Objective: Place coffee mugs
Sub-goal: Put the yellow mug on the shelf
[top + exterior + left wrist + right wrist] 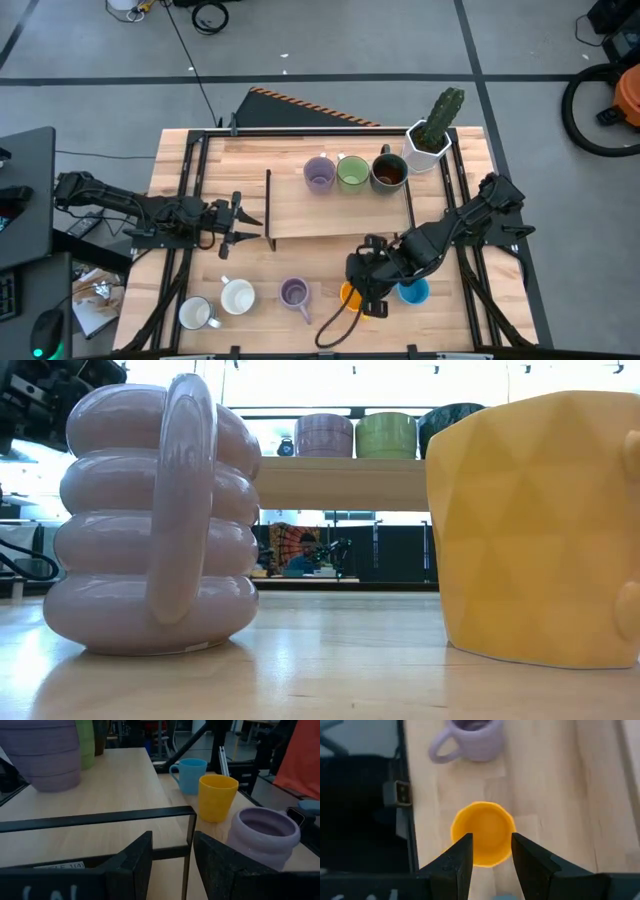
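Pale wood-grain counter (300,215) fills my view; my right tool (487,852) hangs open over the faceted glossy orange mug (482,840) near the front edge, left tool (170,865) open, idle at left.

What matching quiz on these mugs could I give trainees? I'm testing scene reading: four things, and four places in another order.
Things:
1. green mug
2. orange mug
3. white mugs
4. cactus pot

Places:
A. under the right gripper, which hangs open above it
B. near table edge, on the left arm's side
C. far right corner of the table
D. on the raised shelf, between a lilac mug and a brown mug

Pairs: 1-D, 2-A, 3-B, 4-C
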{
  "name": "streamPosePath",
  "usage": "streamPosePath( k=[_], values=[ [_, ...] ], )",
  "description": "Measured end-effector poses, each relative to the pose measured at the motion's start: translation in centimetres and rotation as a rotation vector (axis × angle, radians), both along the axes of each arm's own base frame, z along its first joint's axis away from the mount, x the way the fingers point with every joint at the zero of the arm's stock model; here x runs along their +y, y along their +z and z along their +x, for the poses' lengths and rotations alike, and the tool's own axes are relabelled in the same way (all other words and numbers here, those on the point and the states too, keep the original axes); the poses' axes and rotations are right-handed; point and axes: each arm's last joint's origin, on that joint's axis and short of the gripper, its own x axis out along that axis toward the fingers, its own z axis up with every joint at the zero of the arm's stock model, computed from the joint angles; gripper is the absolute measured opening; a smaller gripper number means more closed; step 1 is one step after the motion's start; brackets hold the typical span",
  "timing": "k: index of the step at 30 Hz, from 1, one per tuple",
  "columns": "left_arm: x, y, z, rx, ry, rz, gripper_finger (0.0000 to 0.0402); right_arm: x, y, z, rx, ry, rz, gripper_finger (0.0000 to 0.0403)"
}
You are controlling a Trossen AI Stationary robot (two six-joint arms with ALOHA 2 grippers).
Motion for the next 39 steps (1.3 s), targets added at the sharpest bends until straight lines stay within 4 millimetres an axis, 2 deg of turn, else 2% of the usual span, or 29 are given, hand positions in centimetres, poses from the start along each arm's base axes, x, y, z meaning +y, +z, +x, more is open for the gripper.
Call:
streamPosePath(
  k=[3, 7, 17, 28, 34, 39],
  values=[
    [0.0, 0.2, 0.0, -0.015, 0.0, -0.003, 0.0149, -0.8, -0.3, -0.4, 0.047, -0.108, -0.049, 0.014],
    [0.0, 0.3, 0.0, -0.035, 0.0, -0.008, 0.0149, -0.9, -0.6, -0.6, 0.088, -0.16, -0.063, 0.014],
    [0.1, 0.4, 0.1, -0.041, 0.034, -0.005, 0.0149, -0.7, -1.4, -1.0, 0.169, -0.162, -0.096, 0.014],
    [0.1, 0.3, 0.0, -0.028, 0.037, -0.028, 0.0149, 1.7, -5.0, -0.3, 0.303, -0.118, -0.123, 0.014],
    [0.1, 0.3, 0.0, -0.028, 0.037, -0.028, 0.0149, 3.8, -5.0, 0.0, 0.19, 0.005, -0.093, 0.014],
    [0.1, 0.3, 0.1, -0.03, 0.052, -0.026, 0.0149, 4.0, -5.2, 0.7, 0.152, 0.003, -0.103, 0.014]
  ],
)
